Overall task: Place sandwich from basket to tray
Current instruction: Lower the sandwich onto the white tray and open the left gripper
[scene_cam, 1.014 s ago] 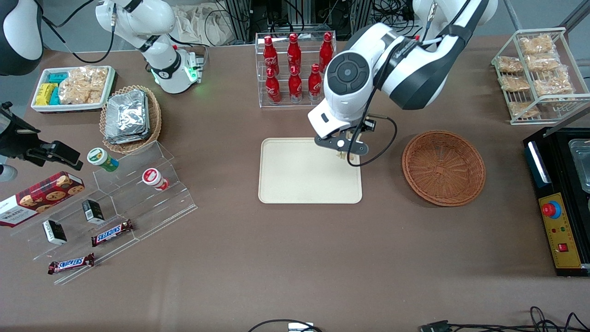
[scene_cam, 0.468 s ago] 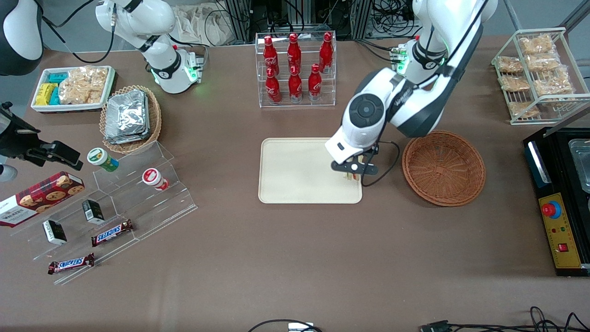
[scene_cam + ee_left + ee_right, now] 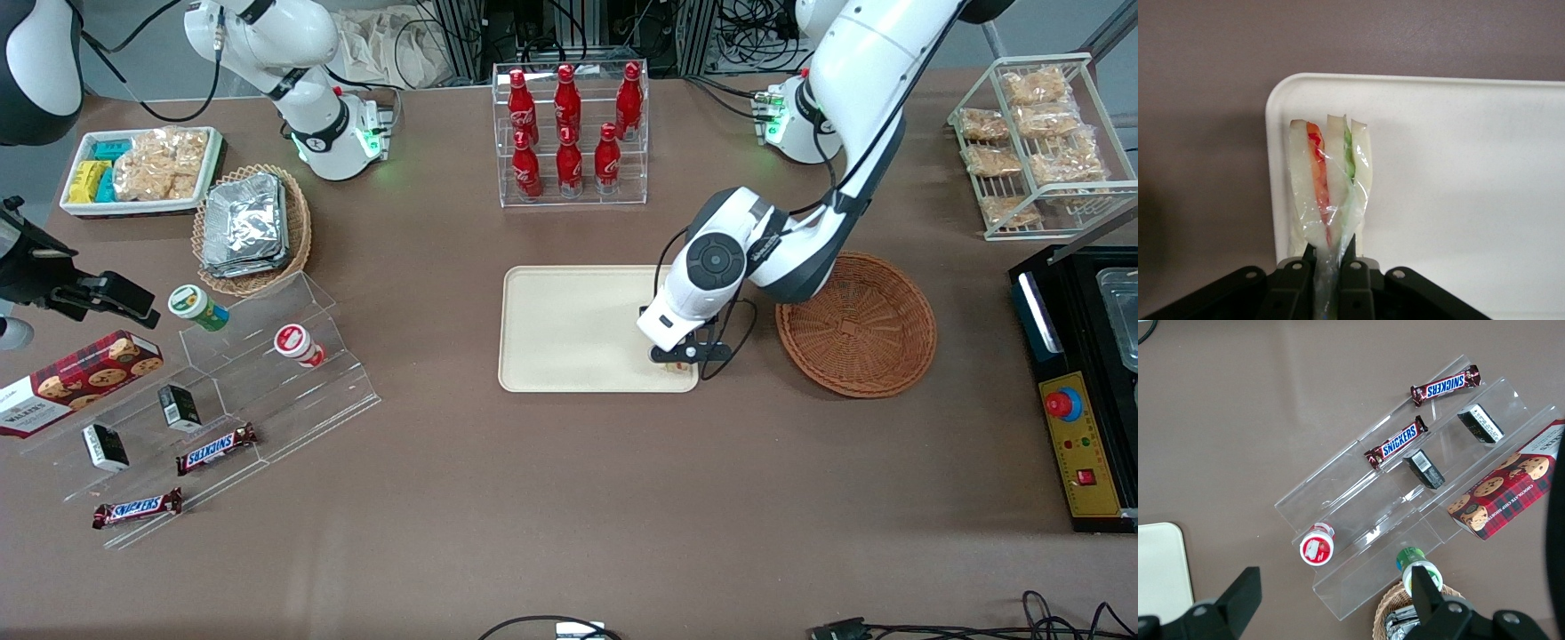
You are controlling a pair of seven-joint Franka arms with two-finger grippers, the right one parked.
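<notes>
My left gripper [image 3: 679, 363] [image 3: 1330, 257] is shut on the clear wrap of the sandwich [image 3: 1328, 187], a pale wedge with red and green filling layers. It holds the sandwich low over a corner of the cream tray [image 3: 569, 333] [image 3: 1458, 173], the corner nearest the front camera on the basket's side. In the front view only a sliver of the sandwich [image 3: 683, 366] shows under the gripper. The reddish-brown round basket [image 3: 855, 322] stands beside the tray, toward the working arm's end, with nothing in it.
A clear rack of red bottles [image 3: 569, 133] stands farther from the camera than the tray. A wire rack of bagged snacks [image 3: 1036, 133] and a black control box [image 3: 1080, 391] lie at the working arm's end. An acrylic stand with candy bars [image 3: 222, 391] lies toward the parked arm's end.
My gripper has moved with the sandwich nearer to the front camera and lower, from above the tray's bottle-side edge to just over its near corner.
</notes>
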